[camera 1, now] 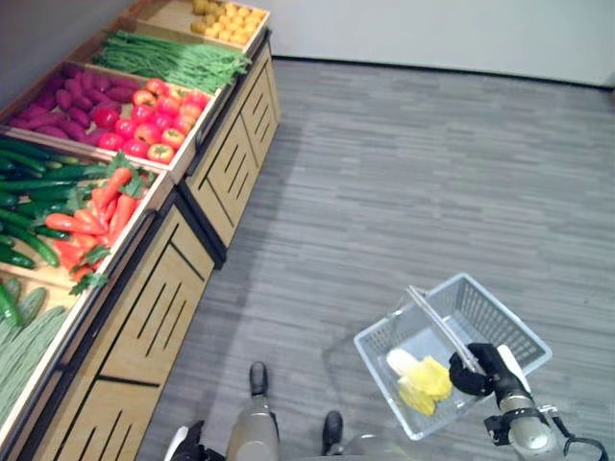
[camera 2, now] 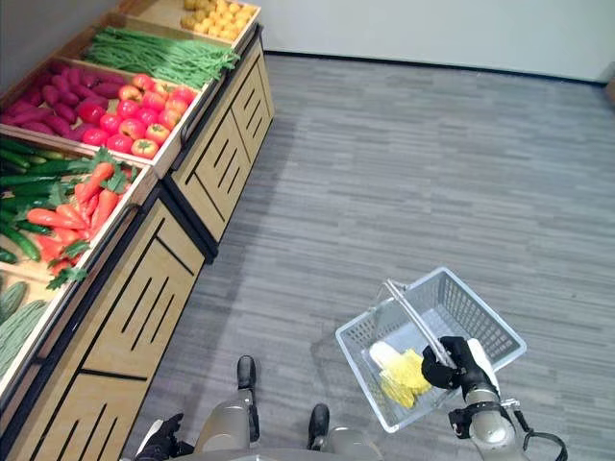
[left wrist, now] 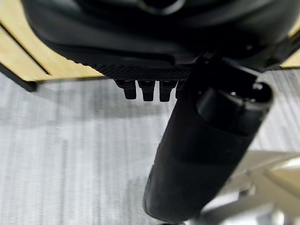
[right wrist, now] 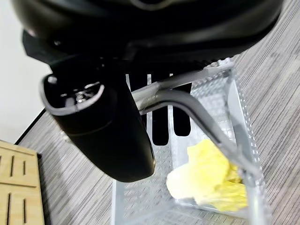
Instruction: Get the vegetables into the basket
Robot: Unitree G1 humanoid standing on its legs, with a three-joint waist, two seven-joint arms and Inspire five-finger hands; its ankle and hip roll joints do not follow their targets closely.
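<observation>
A pale grey plastic basket (camera 1: 503,317) hangs over the floor at the lower right. My right hand (camera 1: 478,371) is shut on its metal handle (right wrist: 187,101); the thumb (right wrist: 108,133) wraps over the bar. A yellow leafy vegetable (camera 1: 420,380) lies in the basket's bottom, and shows past the handle as a yellow lump (right wrist: 206,176). My left hand (camera 2: 159,441) hangs low at the bottom left with relaxed fingers, holding nothing; its thumb (left wrist: 201,154) points at the floor. Carrots (camera 1: 99,213) and cucumbers (camera 1: 38,182) lie in the shelf bins on the left.
A long wooden produce stand (camera 1: 163,307) runs along the left. Its bins hold green beans (camera 1: 173,60), purple tubers (camera 1: 72,101), red fruit (camera 1: 154,120), yellow fruit (camera 1: 227,19) and pale green gourds (camera 1: 24,351). Grey plank floor (camera 1: 404,182) stretches to the right.
</observation>
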